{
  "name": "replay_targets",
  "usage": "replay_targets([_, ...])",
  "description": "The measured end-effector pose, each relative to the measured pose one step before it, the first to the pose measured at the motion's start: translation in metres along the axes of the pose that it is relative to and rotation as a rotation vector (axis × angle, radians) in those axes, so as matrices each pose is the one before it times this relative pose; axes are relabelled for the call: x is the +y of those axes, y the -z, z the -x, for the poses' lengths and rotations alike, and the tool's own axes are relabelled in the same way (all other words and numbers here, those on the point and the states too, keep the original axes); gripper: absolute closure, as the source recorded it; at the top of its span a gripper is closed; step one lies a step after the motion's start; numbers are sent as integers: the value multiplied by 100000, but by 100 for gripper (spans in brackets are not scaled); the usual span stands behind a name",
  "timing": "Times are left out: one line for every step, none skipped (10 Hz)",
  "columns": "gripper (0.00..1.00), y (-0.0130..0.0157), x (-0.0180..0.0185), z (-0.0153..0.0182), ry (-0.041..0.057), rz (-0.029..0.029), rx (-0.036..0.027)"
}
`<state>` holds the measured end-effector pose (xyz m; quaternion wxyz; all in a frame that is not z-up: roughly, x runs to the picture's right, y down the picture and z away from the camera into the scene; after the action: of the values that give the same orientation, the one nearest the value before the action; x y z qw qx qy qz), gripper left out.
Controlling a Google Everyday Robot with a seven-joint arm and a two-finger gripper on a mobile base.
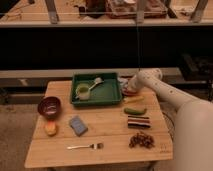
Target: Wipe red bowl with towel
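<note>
Nowhere on the table do we find any brand, label or writing we can read. Nearest us, low in the frame, a fork (86, 146) lies on the wooden table (107, 155), with a heap of brown snack pieces (141, 140) to its right. Further up sit an orange fruit (50, 128), a blue sponge (78, 125) and a dark striped bar (138, 121). At centre left stands a dark red bowl (49, 106); what it holds we cannot make out. Right of centre lies a green vegetable (135, 110). Beyond, at the table's far edge, a green tray (111, 98) holds a yellow-green cup (82, 92) and a pale brush-like tool (95, 82). Just right of the tray, the gripper (128, 88) on the white arm (170, 95) hangs over a red bowl (131, 93) with a pale cloth at its tip; whether its jaws are parted or closed we cannot tell.
</note>
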<state>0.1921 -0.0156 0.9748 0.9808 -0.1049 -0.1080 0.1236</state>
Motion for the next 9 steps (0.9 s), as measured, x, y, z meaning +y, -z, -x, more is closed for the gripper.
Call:
replay_targets([100,531,-98,-1403,-567,-239,1415])
replay_targets([100,549,-278,-1616,-760,-492,2037])
replay_targets([100,360,-444,-1289,-693,-826,1957])
replay_targets([100,73,-533,-858,-770,-989,1786])
replay_targets([100,-171,-689,-613,-908,-1111,1745])
replay_targets([100,-439,-635,-164,-593,-1197,1696])
replay_targets([100,-395,-321,185,-51,-634,789])
replay_targets([100,-485,-329,463,335,-558,447])
replay_targets([100,-533,-239,564,413,-409,216])
